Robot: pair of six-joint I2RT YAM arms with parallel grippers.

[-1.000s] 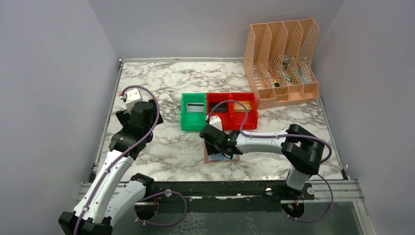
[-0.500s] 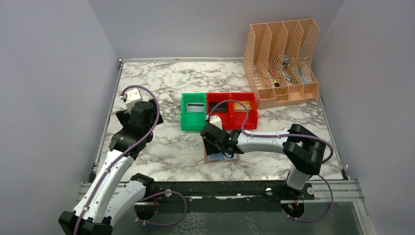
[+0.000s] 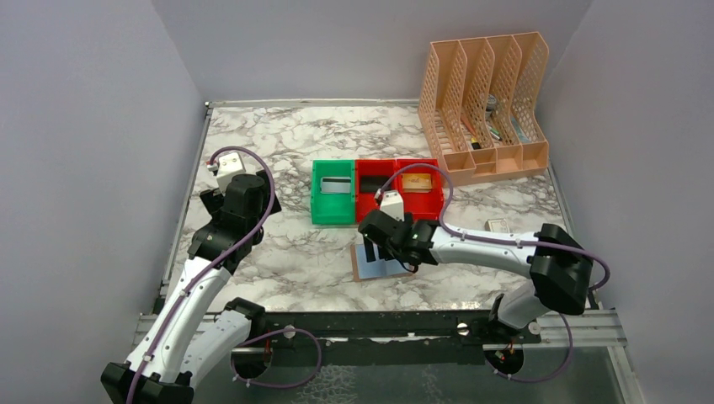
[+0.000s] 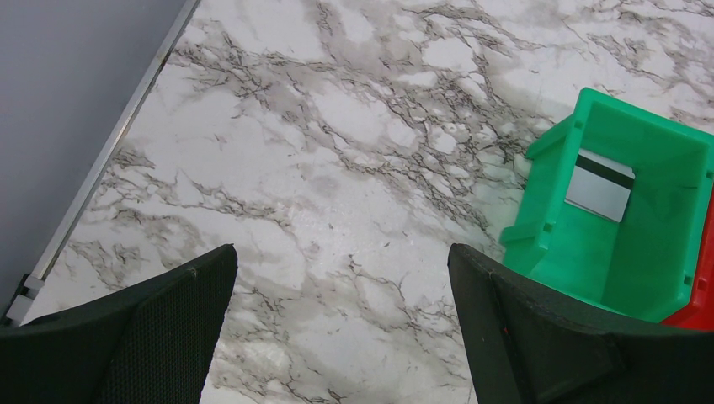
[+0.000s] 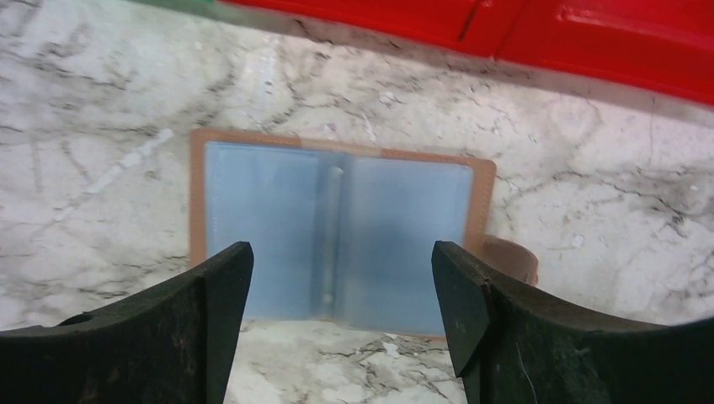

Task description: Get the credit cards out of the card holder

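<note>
The card holder (image 3: 376,268) lies open and flat on the marble table (image 3: 278,143), blue lining up, just at 6 o'clock of the red bins (image 3: 418,212). In the right wrist view the holder (image 5: 337,227) shows two pale blue pockets either side of a centre fold, a brown rim around them and a small brown tab sticking out at its 3 o'clock edge; no card shows in the pockets from here. The right gripper (image 5: 341,282) hangs over the holder's far edge with its fingers (image 5: 210,320) spread wide and nothing between them; whether they touch the leather I cannot tell. From above, that gripper (image 3: 394,246) covers the holder's 1 o'clock corner. The green bin (image 3: 317,200) stands against the red ones at their 9 o'clock, and a silver card (image 3: 337,186) with a black stripe lies in it — the left wrist view shows the same card (image 4: 599,187) flat on the bin's (image 4: 648,269) floor. A gold card (image 3: 417,181) lies in the red compartment farthest toward 3 o'clock. The left gripper (image 4: 341,290) hovers above bare marble at 9 o'clock of the green bin, well apart from it, fingers (image 4: 168,328) fully apart and empty. A peach file rack (image 3: 484,93) stands at the table's 1 o'clock corner, and a small white box (image 3: 498,225) sits on the marble at 3 o'clock of the holder, near the right arm's elbow.
</note>
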